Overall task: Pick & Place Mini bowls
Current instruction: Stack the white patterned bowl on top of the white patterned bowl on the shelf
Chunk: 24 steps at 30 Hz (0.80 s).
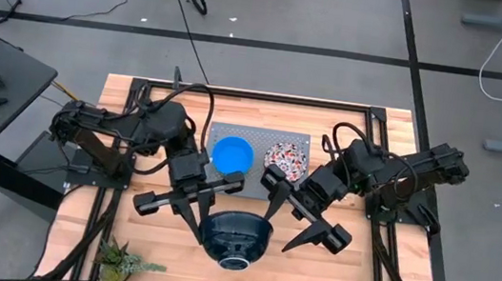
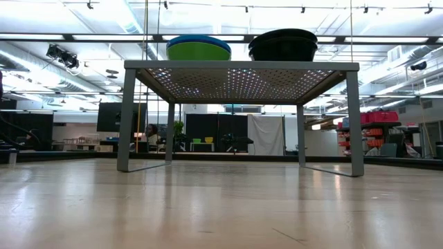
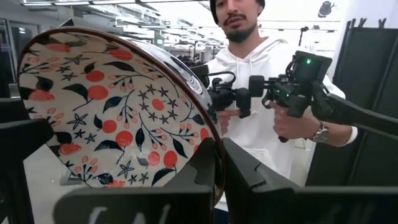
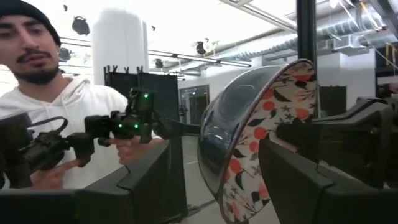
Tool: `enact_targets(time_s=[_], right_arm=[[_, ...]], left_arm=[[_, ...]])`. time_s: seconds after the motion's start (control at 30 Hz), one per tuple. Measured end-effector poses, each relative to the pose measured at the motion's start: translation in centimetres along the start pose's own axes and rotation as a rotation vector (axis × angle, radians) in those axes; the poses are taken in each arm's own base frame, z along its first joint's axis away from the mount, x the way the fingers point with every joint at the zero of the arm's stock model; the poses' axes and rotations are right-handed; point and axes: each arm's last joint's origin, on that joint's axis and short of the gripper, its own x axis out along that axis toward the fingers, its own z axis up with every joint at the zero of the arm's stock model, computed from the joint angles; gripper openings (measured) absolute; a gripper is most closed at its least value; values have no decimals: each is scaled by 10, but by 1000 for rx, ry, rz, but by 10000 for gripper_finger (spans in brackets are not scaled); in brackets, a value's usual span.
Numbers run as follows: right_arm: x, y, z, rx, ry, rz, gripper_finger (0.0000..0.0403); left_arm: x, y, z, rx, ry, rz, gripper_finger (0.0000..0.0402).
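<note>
A floral-lined bowl (image 1: 237, 239) with a dark outside is up in the air, tipped on edge near the table's six o'clock side, dark outside showing from overhead. The left hand (image 1: 199, 213) is pinched shut on its rim; from that wrist the red-and-dark flowered inside (image 3: 112, 112) fills the view, with a finger (image 3: 249, 171) clamped against the edge. The right hand (image 1: 294, 218) sits just at the bowl's three o'clock, fingers spread wide either side of the rim without gripping; its own camera shows the bowl's edge (image 4: 261, 137) between the two open fingers. This looks like a hand-over or a two-handed carry in mid-step. Up at twelve o'clock, the grey perforated tray (image 1: 299, 142) holds a bright blue bowl (image 1: 232, 154) and a second floral bowl (image 1: 286, 158); the level view shows stacks there, green under blue (image 2: 198, 47) beside a dark one (image 2: 283, 43). A small spiky plant (image 1: 121, 261) sits at seven o'clock. A person (image 3: 273, 106) stands beyond with a handheld controller. Next, I'd guess, the right hand must close on the rim before the left lets go, or the tilted bowl could slip.
</note>
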Motion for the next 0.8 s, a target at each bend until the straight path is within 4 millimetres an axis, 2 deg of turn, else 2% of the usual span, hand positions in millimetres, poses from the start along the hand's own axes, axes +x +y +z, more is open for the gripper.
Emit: enact_targets(time_s=[0.57, 0.8], right_arm=[[-2, -4, -3, 13, 41, 1, 245], [-2, -5, -8, -44, 76, -31, 245]], left_arm=[[0, 0, 0, -26, 2, -4, 11], [0, 1, 0, -25, -9, 36, 11]])
